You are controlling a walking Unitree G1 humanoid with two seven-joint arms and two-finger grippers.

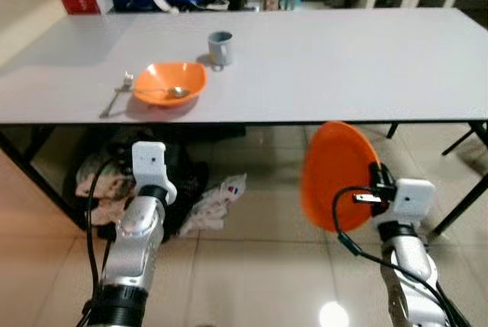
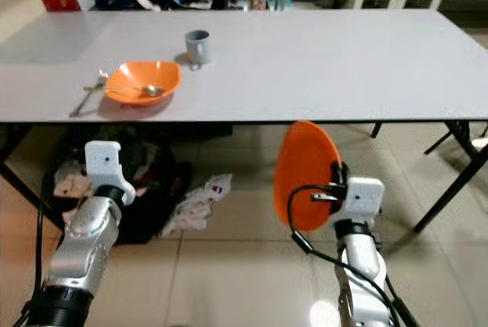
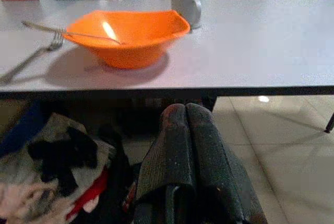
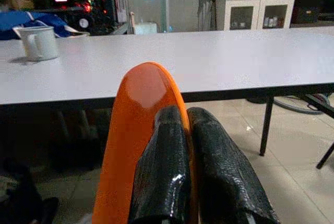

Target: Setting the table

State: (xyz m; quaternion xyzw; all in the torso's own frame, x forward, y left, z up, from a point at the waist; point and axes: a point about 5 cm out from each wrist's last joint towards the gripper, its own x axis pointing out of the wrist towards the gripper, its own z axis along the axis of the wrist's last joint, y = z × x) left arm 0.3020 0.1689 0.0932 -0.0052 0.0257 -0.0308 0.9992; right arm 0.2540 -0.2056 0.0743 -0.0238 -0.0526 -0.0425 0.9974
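Fork lies on the grey table beside the orange bowl, spoon inside; grey mug just behind. Cloth pile and wrapper on the tile floor under the table. Left gripper in front of the table edge, fingers pressed together, empty. Right gripper clamps an orange plate upright, in front of the near edge. Table's right half bare; table legs at right.
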